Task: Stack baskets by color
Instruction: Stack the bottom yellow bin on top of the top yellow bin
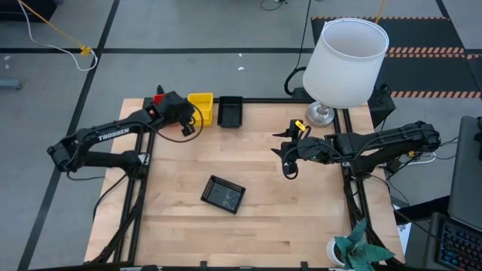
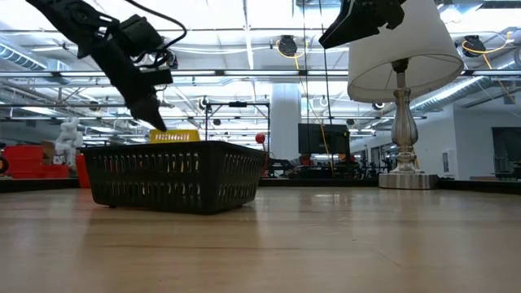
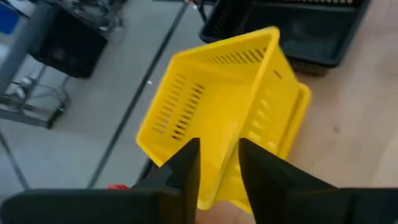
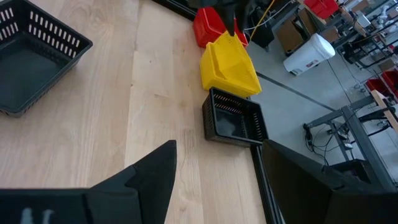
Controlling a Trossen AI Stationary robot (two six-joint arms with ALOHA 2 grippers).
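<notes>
A yellow basket point(image 3: 217, 93) sits tipped at the table's far left, with my left gripper point(image 3: 217, 146) closing on it. A second yellow rim point(image 3: 303, 102) shows just beneath it. To the left of them stands a red basket point(image 4: 208, 26), mostly hidden by my left arm in the high view. One black basket point(image 1: 230, 111) stands to the right of the yellow one at the far edge. Another black basket point(image 1: 223, 193) rests on its bottom in the middle of the table. My right gripper point(image 1: 288, 154) hangs open above the table's right half, holding nothing. My left gripper is part open over the rim of one side wall point(image 3: 231, 140) of the yellow basket, one finger toward the inner face and one toward the outer face. The fingers slant down from the table's left. The basket is tilted, its side by my gripper raised, its lower side toward the yellow rim beneath.
A large white lampshade point(image 1: 346, 60) on a metal lamp foot point(image 1: 320, 114) stands at the far right corner. A small green plant point(image 1: 361, 252) sits at the near right corner. Bare wood lies between the middle black basket and the far edge.
</notes>
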